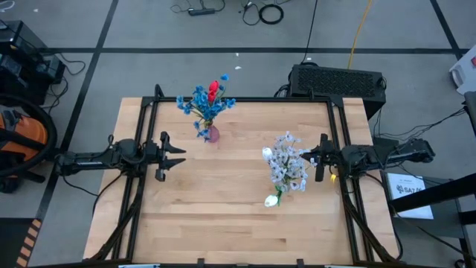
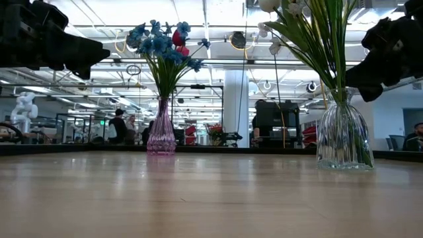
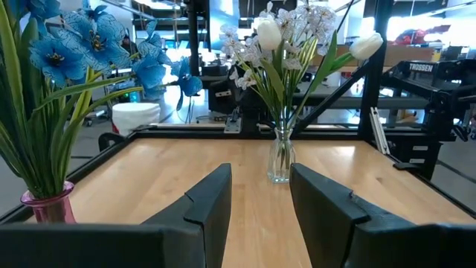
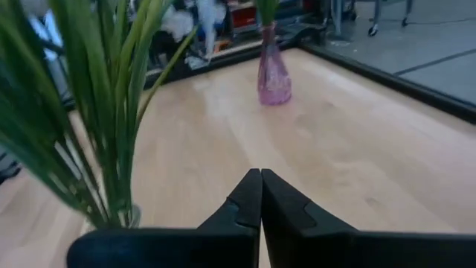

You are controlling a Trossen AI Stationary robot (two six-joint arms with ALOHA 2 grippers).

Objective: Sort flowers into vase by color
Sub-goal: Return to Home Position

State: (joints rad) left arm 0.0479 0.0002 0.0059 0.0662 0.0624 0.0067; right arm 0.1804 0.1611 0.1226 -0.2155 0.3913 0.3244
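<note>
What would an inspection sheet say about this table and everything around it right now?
Surface: wooden table, carrying two vases.
Job's things: blue flowers and a red flower stand in the pink vase; white flowers stand in the clear vase.
Clutter: nothing seen.
Grippers: left gripper open, over the table's left part; right gripper shut, close beside the white flowers.
Cables: black cables and a yellow cable on the floor beyond the table.
Surroundings: black box behind the table; orange machine on the left; people far off in the room.
</note>
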